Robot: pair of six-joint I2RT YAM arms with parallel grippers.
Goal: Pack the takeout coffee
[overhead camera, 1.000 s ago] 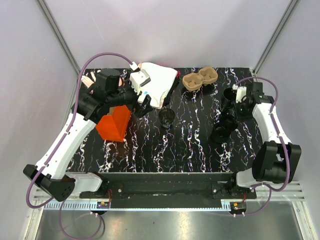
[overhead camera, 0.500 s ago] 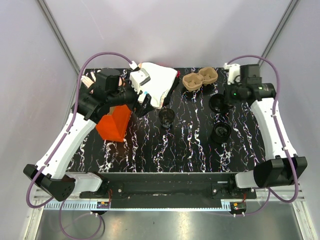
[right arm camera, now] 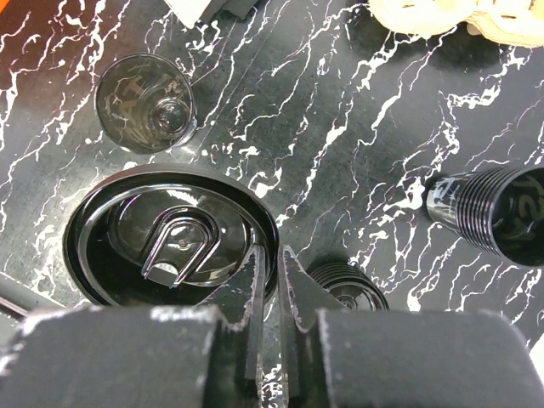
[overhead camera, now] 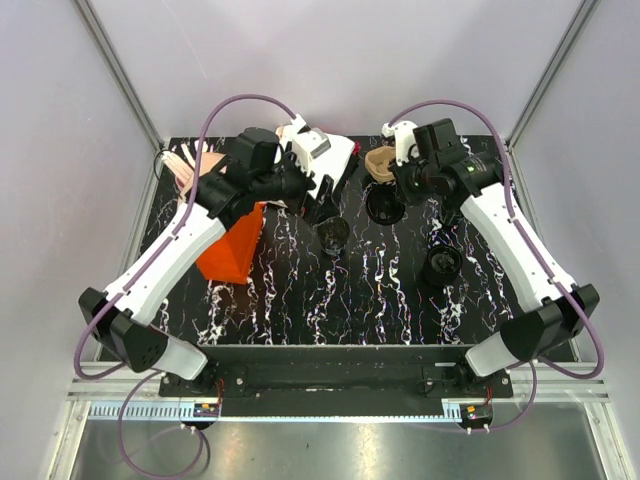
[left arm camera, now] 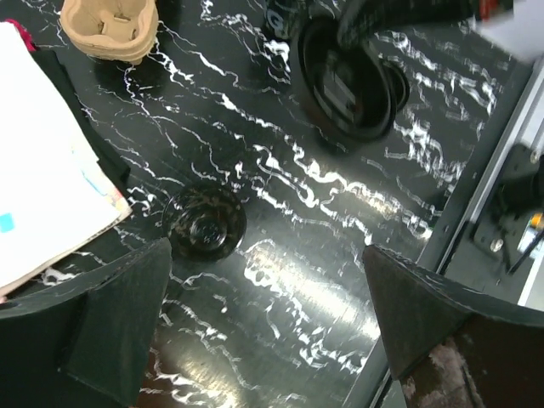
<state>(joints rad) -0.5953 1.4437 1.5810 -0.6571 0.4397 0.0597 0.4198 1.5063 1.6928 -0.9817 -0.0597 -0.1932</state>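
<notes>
Upright — long axis vertical — the takeout coffee point(overhead camera: 333, 233) stands under the spread left claw point(left arm camera: 263, 251); right claw point(right arm camera: 270, 253) pinches a lid point(right arm camera: 170, 234).

Paired robot arms, white shells and black joints, bolted at the near edge of the table point(overhead camera: 380, 300).
Left arm point(overhead camera: 160, 265) and right arm point(overhead camera: 520, 240): white link shells, black joint housings, a mauve cable point(overhead camera: 230, 105) looping off each above the table. Left gripper point(left arm camera: 268, 331) has matte black wedge fingers; right gripper point(right arm camera: 272, 259) has thin black blade fingers.
</notes>
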